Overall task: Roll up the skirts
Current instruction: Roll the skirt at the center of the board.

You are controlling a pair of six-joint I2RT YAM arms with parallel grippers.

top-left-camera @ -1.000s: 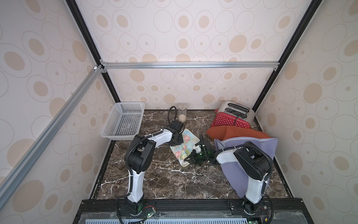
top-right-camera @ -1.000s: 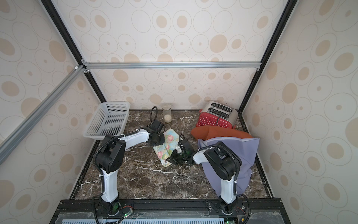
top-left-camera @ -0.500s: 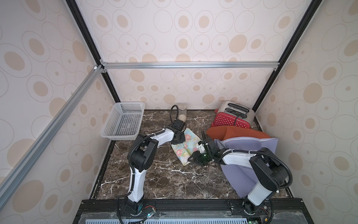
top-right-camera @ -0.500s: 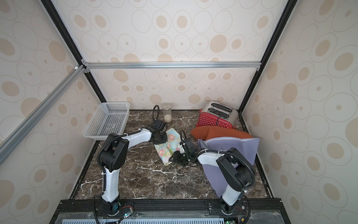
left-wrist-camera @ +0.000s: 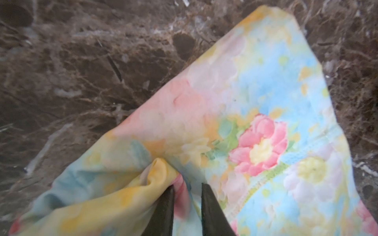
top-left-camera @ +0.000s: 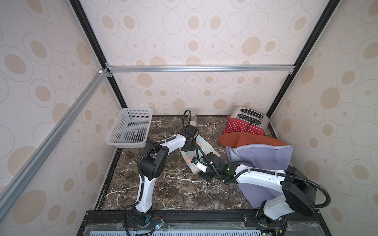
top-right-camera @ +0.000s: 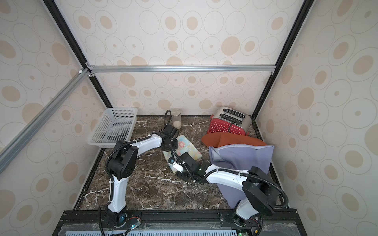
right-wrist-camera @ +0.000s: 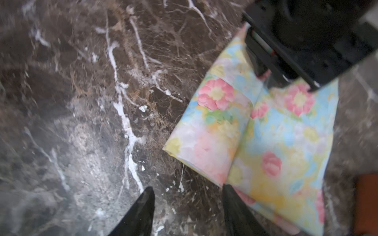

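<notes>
Centre frame, the floral skirt (top-left-camera: 206, 148) lies on the counter (top-left-camera: 173, 190), one edge seemingly part-rolled. The left end effector (left-wrist-camera: 187, 185) stands part open at a bunch of it; the right end effector (right-wrist-camera: 187, 188) stands wide and empty. At right, the orange skirt (top-left-camera: 245, 139) and lavender skirt (top-left-camera: 261, 155) lie unrolled.

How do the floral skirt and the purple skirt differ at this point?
The floral skirt is printed and small; the purple skirt is plain and much larger. The floral skirt lies mid-table with one edge folded over; the purple skirt lies spread out under the right arm. The left gripper stands part open at the floral skirt; nothing grips the purple skirt. Both are soft cloth on the table, neither rolled up.
</notes>
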